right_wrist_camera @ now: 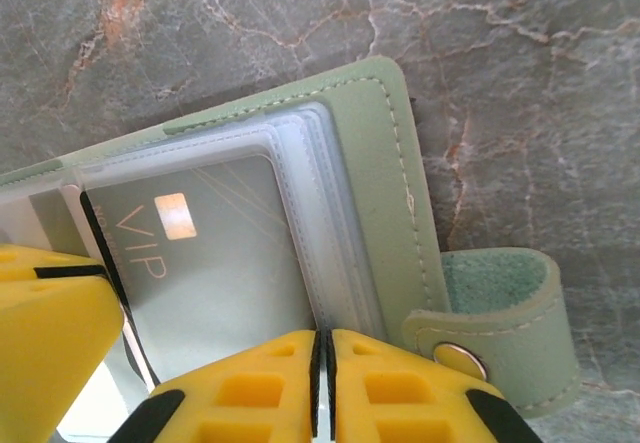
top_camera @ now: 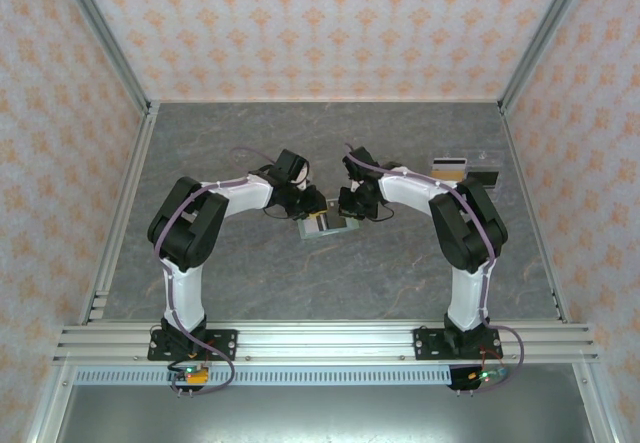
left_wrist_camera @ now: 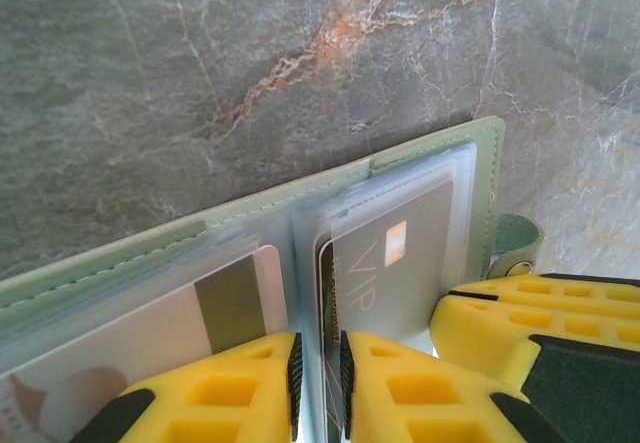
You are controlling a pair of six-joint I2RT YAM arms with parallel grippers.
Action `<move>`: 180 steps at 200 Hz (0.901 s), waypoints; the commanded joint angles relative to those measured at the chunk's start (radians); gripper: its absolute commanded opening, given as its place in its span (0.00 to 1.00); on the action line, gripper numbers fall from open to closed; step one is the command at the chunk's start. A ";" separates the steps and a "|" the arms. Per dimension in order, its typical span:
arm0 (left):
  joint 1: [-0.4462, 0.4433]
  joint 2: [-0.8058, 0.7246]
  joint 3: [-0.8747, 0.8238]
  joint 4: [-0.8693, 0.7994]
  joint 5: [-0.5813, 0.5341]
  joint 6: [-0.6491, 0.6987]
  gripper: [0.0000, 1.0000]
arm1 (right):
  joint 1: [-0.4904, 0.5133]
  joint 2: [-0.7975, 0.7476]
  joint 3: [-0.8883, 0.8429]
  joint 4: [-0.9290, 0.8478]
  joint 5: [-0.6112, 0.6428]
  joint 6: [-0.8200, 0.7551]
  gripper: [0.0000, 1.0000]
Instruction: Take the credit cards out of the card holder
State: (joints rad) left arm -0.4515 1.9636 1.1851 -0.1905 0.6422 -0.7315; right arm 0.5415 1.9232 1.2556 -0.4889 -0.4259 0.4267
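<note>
Card holder (top_camera: 323,225) open flat mid-table (top_camera: 250,143), between both claws. Left claw (left_wrist_camera: 318,383) part open around clear sleeve page at fold. Right claw (right_wrist_camera: 322,383) clenched on sleeve edge beside VIP card (right_wrist_camera: 200,263), which sits in pocket. Loose cards (top_camera: 449,164) lie far right.

Both arms are rising from their bases and bending inward at the elbows, so the two wrists are facing each other midway between them. The left gripper (top_camera: 303,206) is angling down, its yellow fingers (left_wrist_camera: 250,388) pinching almost together on the card holder (top_camera: 322,225). The right gripper (top_camera: 350,206) is facing it from the other side, its fingers (right_wrist_camera: 400,388) pressing nearly closed on the same holder's edge.
</note>
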 commanded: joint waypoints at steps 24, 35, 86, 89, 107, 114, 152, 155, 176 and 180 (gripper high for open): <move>-0.010 0.001 0.005 -0.073 -0.031 0.022 0.20 | -0.003 -0.008 -0.026 -0.023 -0.018 0.014 0.12; -0.012 0.010 0.011 -0.064 -0.015 0.018 0.17 | -0.003 0.003 -0.020 -0.022 -0.024 0.014 0.11; -0.013 0.039 0.019 -0.047 0.023 0.018 0.13 | -0.003 0.025 -0.010 -0.013 -0.033 0.015 0.10; -0.012 0.039 0.021 -0.046 0.027 0.020 0.13 | -0.003 0.026 -0.010 -0.013 -0.034 0.016 0.10; -0.013 0.044 0.025 -0.039 0.044 0.025 0.13 | -0.002 0.031 -0.009 -0.007 -0.039 0.017 0.10; -0.013 0.046 0.027 -0.035 0.053 0.026 0.14 | -0.002 0.031 -0.009 -0.007 -0.041 0.016 0.10; -0.013 0.050 0.040 -0.010 0.097 0.029 0.17 | -0.003 0.032 -0.007 -0.002 -0.045 0.014 0.11; -0.013 0.052 0.041 -0.008 0.100 0.029 0.17 | -0.003 0.032 -0.008 -0.002 -0.046 0.015 0.10; -0.013 0.054 0.042 0.015 0.133 0.026 0.17 | -0.003 0.031 -0.009 0.001 -0.048 0.015 0.11; -0.013 0.054 0.043 0.014 0.135 0.027 0.17 | -0.003 0.031 -0.009 0.002 -0.050 0.015 0.10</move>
State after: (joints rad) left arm -0.4503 1.9865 1.2053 -0.1963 0.6991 -0.7242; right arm 0.5358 1.9224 1.2472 -0.4828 -0.4606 0.4305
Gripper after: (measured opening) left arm 0.170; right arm 0.105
